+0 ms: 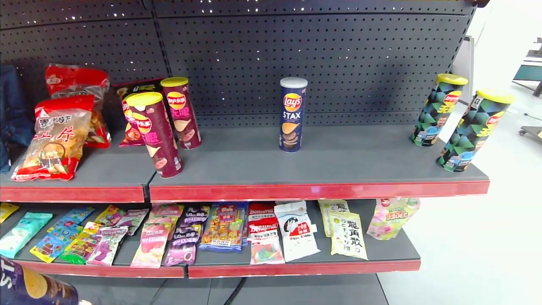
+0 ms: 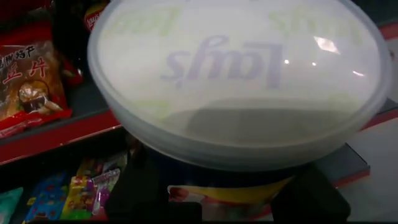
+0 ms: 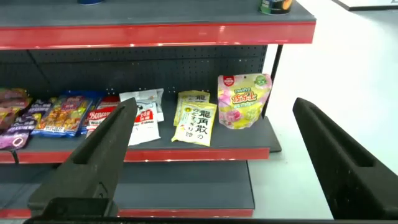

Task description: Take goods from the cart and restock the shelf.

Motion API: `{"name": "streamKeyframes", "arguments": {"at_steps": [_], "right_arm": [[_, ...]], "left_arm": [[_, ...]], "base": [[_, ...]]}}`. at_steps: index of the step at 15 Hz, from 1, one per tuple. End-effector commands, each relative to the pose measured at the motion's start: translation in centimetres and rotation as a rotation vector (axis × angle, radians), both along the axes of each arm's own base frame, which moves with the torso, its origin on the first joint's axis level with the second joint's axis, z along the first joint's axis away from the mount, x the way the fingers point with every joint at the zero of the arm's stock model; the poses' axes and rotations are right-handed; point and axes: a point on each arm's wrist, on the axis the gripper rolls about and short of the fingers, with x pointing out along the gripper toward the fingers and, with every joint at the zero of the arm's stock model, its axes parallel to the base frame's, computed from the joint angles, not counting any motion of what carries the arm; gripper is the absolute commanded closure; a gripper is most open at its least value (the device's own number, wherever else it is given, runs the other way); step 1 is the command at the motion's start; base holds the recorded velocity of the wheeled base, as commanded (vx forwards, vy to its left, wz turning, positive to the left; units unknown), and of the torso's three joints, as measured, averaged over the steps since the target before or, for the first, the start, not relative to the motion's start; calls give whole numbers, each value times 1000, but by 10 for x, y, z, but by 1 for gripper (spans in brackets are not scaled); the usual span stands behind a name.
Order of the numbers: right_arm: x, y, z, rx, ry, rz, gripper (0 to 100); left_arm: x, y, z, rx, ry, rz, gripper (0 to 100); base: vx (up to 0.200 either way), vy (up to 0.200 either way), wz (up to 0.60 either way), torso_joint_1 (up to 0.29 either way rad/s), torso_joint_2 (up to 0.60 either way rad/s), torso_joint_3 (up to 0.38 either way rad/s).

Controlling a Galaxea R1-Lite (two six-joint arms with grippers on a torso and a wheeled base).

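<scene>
In front of the shelf's left end, left pincer point(image 2: 227, 196) grips a blue can point(image 2: 236, 81), not yet shelved. Right pincer point(image 3: 217, 168) spread wide, empty. Upper shelf point(image 1: 317, 191) has one matching can point(image 1: 292, 114) mid-board; bare board either side to fill.

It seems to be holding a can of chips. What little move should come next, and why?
Probably raise the left gripper with its held can toward the top shelf: the can is gripped but sits low, and bare board lies beside the matching blue can standing there.
</scene>
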Motion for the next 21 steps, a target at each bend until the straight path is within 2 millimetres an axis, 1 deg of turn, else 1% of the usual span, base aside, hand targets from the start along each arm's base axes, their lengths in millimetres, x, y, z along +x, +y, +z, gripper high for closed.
{"name": "streamKeyframes", "arguments": {"at_steps": [1, 8, 11, 14, 17, 18, 19, 20, 21], "right_arm": [[0, 0, 0, 0, 1, 1, 0], [0, 0, 0, 0, 1, 1, 0], [0, 0, 0, 0, 1, 1, 0], [0, 0, 0, -1, 1, 2, 0], [0, 0, 0, -6, 1, 1, 0], [-1, 0, 5, -20, -11, 10, 0], [3, 1, 57, -1, -9, 44, 0], [24, 1, 114, 77, 27, 58, 0], [38, 2, 136, 81, 49, 114, 0]], "left_arm": [[0, 0, -1, 0, 2, 0, 100], [0, 0, -2, 20, 0, -1, 100], [-3, 0, -2, 17, -18, -6, 100], [-9, 1, -6, 17, -37, -6, 100], [-21, 3, -12, 14, -74, -1, 100], [-23, 4, -13, 13, -83, 1, 100], [-24, 4, -13, 12, -86, 1, 100], [-24, 4, -16, 13, -81, 1, 100], [-23, 4, -20, 15, -68, 1, 100]], "base": [[0, 0, 0, 0, 0, 0], [200, 0, 0, 2, 2, 4], [0, 0, 0, 0, 0, 0], [0, 0, 0, 0, 0, 0], [0, 0, 0, 0, 0, 0], [0, 0, 0, 0, 0, 0], [0, 0, 0, 0, 0, 0], [0, 0, 0, 0, 0, 0], [0, 0, 0, 0, 0, 0]]}}
